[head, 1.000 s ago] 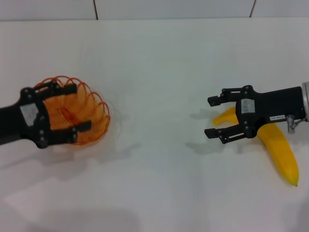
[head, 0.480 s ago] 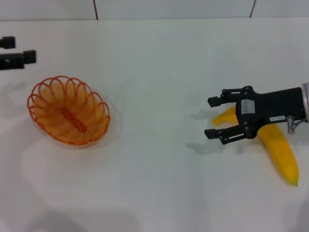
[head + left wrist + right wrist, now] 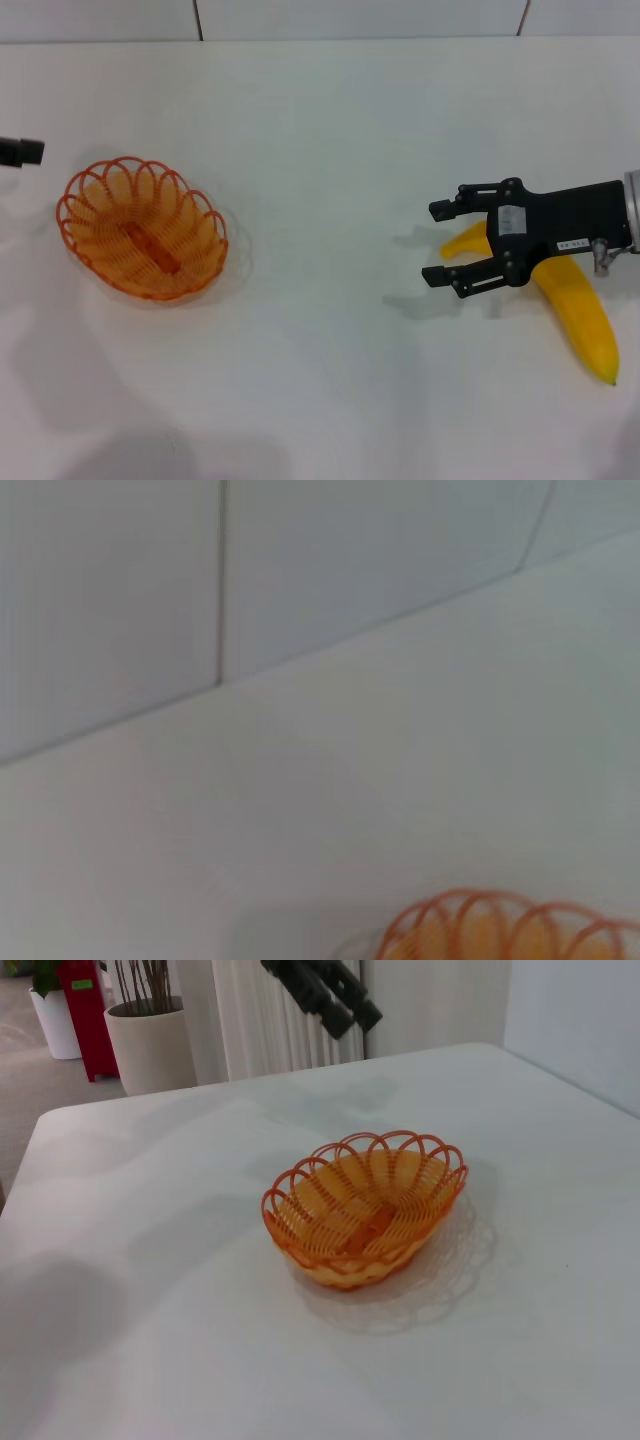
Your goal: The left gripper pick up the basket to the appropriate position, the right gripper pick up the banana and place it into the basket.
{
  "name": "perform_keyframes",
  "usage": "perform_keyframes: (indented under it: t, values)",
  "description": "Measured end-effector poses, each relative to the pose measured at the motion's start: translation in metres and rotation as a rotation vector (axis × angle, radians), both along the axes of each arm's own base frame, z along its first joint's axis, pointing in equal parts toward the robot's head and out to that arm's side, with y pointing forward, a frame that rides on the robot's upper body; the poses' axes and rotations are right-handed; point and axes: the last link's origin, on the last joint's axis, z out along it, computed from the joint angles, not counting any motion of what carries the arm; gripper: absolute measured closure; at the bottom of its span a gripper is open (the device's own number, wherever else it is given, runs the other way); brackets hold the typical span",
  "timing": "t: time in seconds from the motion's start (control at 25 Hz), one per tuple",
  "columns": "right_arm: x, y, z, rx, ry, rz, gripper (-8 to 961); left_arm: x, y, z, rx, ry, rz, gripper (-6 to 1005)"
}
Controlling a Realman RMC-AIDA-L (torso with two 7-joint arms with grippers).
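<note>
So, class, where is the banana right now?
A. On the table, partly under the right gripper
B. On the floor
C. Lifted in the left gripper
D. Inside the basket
A: the banana lies on the white table, partly beneath the open right gripper, while the basket far to its left holds no banana.

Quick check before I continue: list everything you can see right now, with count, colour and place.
basket: one, orange wire, empty, on the table's left side, nothing touching it.
banana: one, yellow, lying on the table at the right, partly under the right arm.
table: one, white, bearing both things.
wall: white panels behind the table.
plant pot: one, beige, on the floor beyond the table, in the right wrist view.
red object: one, beside the pot.
left gripper: black, raised off the table, behind the basket at the left edge.
right gripper: black, fingers open, above the banana's near end.
</note>
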Motion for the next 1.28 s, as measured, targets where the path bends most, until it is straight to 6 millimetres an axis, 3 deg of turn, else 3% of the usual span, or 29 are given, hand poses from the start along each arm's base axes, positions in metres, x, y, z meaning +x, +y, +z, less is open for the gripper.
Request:
perform_keyframes:
  t: [0.28, 0.72, 1.28]
  values:
    - [0.002, -0.002, 0.000, -0.001, 0.001, -0.008, 67, -0.017, 0.012, -0.015, 0.006, 0.068, 0.050, 169]
    - [-0.001, -0.002, -0.001, -0.011, 0.007, -0.004, 67, -0.007, 0.035, -0.065, -0.013, 0.194, -0.027, 175]
    - [0.000, -0.003, -0.003, -0.014, 0.010, -0.012, 67, -0.011, 0.040, -0.090, -0.002, 0.207, -0.060, 183]
